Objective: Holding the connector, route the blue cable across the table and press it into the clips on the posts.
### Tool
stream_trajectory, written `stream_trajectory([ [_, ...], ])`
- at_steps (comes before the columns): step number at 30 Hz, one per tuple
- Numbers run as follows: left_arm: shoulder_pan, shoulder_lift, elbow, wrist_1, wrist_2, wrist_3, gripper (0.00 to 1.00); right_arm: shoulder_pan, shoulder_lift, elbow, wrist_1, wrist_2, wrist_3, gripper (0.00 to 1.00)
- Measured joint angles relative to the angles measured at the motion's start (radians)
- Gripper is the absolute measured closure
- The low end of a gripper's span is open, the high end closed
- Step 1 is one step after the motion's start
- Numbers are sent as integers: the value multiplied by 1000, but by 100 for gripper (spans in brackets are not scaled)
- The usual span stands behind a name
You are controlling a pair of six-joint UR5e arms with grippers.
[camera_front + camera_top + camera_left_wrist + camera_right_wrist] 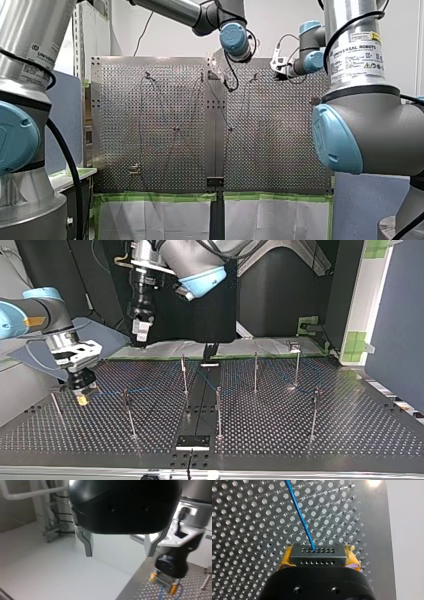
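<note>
Our right gripper [82, 399] has its yellow pads clamped on the connector [317, 555], low over the perforated table [249, 517]. The blue cable [299, 512] runs from the connector toward the posts [184, 375]. Our left gripper [118, 553] hangs raised, fingers spread, empty.
</note>
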Motion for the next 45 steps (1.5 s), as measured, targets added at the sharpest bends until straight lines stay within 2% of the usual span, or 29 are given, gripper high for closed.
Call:
stream_trajectory([
  [9,-5,79,-83,84,-70,40,0,6,1,0,0,1,2,100],
  [12,-7,88,-109,110,-84,48,0,6,1,0,0,1,3,100],
  [22,-7,91,-193,193,-93,103,0,3,2,0,0,3,2,100],
  [34,-1,91,-287,287,-92,107,0,-3,2,0,-1,6,0,100],
  [45,-1,91,-367,368,-91,107,0,-14,2,-1,-1,40,-4,100],
])
